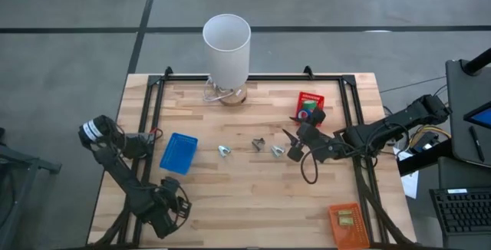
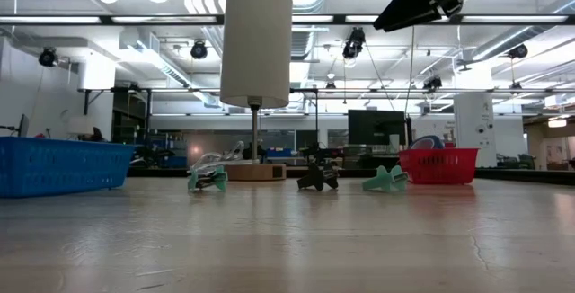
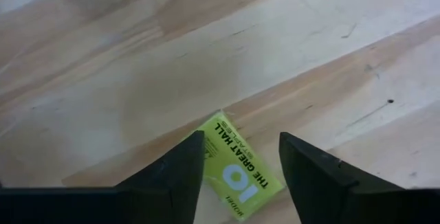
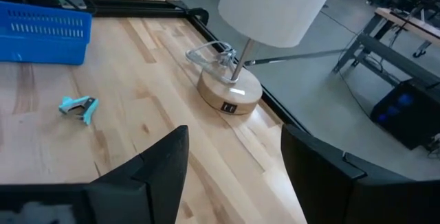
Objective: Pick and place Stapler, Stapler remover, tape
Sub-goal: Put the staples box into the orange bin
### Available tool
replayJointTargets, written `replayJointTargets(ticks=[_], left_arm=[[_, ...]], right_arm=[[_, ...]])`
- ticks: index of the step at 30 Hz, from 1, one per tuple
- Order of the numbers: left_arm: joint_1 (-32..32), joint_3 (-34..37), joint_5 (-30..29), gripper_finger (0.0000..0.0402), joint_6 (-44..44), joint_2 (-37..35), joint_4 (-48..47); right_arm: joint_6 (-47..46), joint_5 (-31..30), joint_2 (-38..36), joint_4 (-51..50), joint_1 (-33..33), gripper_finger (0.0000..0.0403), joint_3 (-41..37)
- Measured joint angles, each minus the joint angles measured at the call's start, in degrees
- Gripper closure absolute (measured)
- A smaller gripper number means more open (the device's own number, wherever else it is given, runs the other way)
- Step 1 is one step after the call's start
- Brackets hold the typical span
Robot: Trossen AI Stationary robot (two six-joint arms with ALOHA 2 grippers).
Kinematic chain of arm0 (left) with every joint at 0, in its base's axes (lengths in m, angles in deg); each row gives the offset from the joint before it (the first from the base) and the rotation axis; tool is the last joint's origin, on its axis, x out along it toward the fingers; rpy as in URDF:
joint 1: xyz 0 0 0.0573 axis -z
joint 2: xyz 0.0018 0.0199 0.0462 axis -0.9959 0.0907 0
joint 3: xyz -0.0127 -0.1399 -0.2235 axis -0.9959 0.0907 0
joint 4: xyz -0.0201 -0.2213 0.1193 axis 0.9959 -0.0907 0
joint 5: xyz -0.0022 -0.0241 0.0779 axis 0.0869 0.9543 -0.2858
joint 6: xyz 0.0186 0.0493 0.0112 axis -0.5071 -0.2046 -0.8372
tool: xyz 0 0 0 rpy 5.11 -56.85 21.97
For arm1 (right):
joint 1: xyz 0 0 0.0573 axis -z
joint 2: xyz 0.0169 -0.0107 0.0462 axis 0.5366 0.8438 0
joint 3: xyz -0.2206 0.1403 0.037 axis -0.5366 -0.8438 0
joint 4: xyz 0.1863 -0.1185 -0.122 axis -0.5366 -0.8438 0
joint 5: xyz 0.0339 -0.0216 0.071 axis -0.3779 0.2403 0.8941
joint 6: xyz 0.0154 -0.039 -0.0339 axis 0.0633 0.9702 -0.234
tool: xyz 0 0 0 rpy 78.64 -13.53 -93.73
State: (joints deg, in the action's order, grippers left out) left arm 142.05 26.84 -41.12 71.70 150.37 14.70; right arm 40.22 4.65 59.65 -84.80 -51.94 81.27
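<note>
Stapler removers, three in number, lie in a loose row across the middle of the wooden table (image 1: 253, 196), and the remaining items are listed by descending size. The lamp (image 1: 227, 47), with a white cylindrical shade and a round wooden base, stands at 12 o'clock at the table's far edge. The blue bin (image 1: 178, 152) sits at 9 o'clock, the red bin (image 1: 310, 104) at 2 o'clock and the orange bin (image 1: 345, 223) at 5 o'clock near the table corner. The red bin holds small green and blue items that are too small to identify, and the orange bin holds a pale yellowish item. The left gripper (image 3: 240, 141) is at 7 o'clock near the front edge, pointing down at the table with its claw spread. A yellow-green staple box (image 3: 237, 172) lies flat on the wood between its fingers, and contact cannot be confirmed. The right gripper (image 4: 234, 138) is at 3 o'clock from the table centre, raised above the surface, with its claw spread and holding nothing. It sits just beside the row's 3 o'clock end, with the lamp base ahead of it. The teal left remover (image 2: 208, 178) lies toward 9 o'clock, near the blue bin. The dark middle remover (image 2: 316, 178) lies near the centre. The teal right remover (image 2: 386, 181) lies toward 3 o'clock, nearest the right gripper. All three removers rest on the table, apart from one another and outside every bin.
</note>
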Motion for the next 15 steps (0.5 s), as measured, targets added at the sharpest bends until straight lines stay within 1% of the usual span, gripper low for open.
replayJointTargets(ticks=[3, 6, 9, 13, 15], left_arm=[[-0.02, 0.00, 1.53, 0.0192, 0.20, -0.04, -0.02], [-0.02, 0.00, 1.36, 0.0189, -2.19, -0.64, -0.03], [-0.15, 0.00, 1.80, 0.0188, -1.67, -1.55, -0.04], [-0.24, -0.17, 4.67, 0.0188, 2.06, -3.08, -0.11], [-0.15, -0.33, 8.04, 0.0188, 3.44, -3.26, -0.13]], right_arm=[[-0.12, 0.02, 0.00, 0.00, 0.00, 0.0179, -0.02], [-0.14, 0.02, 0.00, 0.02, 0.04, 0.0179, -0.02], [-0.14, 0.02, 0.00, 0.12, 0.04, 0.0180, -0.02], [-0.12, 0.18, 0.00, 0.24, 0.02, 0.0183, -0.02], [-0.14, 0.28, 0.00, 0.28, 0.02, 0.0183, -0.02]])
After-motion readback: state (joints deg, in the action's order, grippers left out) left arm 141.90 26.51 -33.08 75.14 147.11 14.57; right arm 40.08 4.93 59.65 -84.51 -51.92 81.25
